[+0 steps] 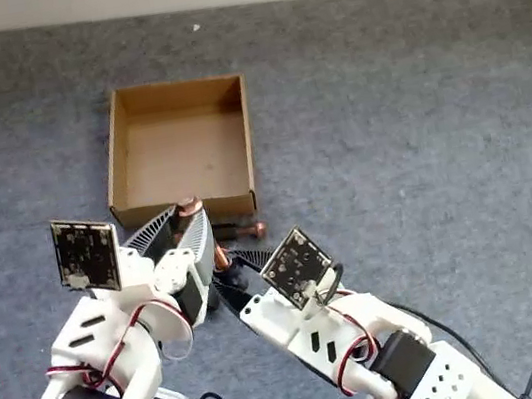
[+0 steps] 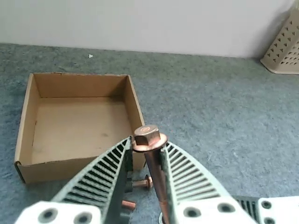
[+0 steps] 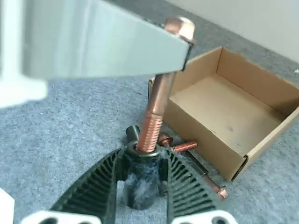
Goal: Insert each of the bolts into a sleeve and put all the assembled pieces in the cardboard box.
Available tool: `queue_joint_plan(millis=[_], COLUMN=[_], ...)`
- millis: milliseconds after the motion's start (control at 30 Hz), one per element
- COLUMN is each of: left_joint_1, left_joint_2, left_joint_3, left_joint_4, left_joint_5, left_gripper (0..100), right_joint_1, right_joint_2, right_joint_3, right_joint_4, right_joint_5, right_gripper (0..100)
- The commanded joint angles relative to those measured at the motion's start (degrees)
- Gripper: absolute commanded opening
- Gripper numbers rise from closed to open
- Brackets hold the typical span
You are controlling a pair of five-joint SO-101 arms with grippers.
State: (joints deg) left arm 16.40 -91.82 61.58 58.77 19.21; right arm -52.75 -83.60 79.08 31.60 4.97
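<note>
My left gripper (image 2: 147, 145) is shut on a copper bolt (image 2: 154, 172), held upright with its hex head (image 2: 148, 136) on top. In the high view this left gripper (image 1: 191, 219) sits just in front of the cardboard box (image 1: 183, 152). My right gripper (image 3: 142, 157) is shut on a black sleeve (image 3: 139, 182) directly below. The threaded end of the bolt (image 3: 150, 130) stands in the sleeve's mouth. The box (image 3: 224, 109) is open and empty. Loose copper bolts (image 3: 180, 147) lie on the carpet at the box's near corner.
A second dark sleeve (image 3: 132, 133) lies behind the held one, beside the loose bolts (image 1: 243, 230). Grey carpet (image 1: 418, 135) spreads wide to the right of the box. A beige perforated object (image 2: 282, 49) leans against the far wall.
</note>
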Motion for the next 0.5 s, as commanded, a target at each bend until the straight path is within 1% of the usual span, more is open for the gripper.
queue_joint_plan(millis=[0, 100, 200, 300, 367, 433, 467], left_joint_1=[-0.1, 1.2, 3.5, 6.0, 6.3, 6.1, 6.0], left_joint_2=[-4.1, -8.8, -13.6, -12.7, -12.2, -12.2, -12.2], left_joint_3=[1.9, 4.9, 5.6, 4.0, 3.7, 3.9, 3.9], left_joint_4=[-1.1, -1.1, 2.5, 7.0, 8.3, 8.8, 9.8], left_joint_5=[-0.9, -1.4, -6.0, -10.9, -13.9, -15.4, -15.3], left_gripper=[0, 0, 0, 0, 1, 5, 9], right_joint_1=[-0.5, -0.4, -0.2, -0.2, -0.1, -0.1, -0.1], right_joint_2=[-1.4, -1.3, -1.3, -1.1, -1.1, -1.1, -1.2], right_joint_3=[-3.6, -4.9, -5.4, -5.4, -5.3, -5.3, -5.3], right_joint_4=[-1.9, -1.9, -1.9, -1.9, -1.9, -1.9, -1.9], right_joint_5=[0.6, 0.6, 0.6, 0.6, 0.6, 0.6, 0.5], right_gripper=[0.4, 0.4, 0.4, 0.4, 0.4, 0.4, 0.4])
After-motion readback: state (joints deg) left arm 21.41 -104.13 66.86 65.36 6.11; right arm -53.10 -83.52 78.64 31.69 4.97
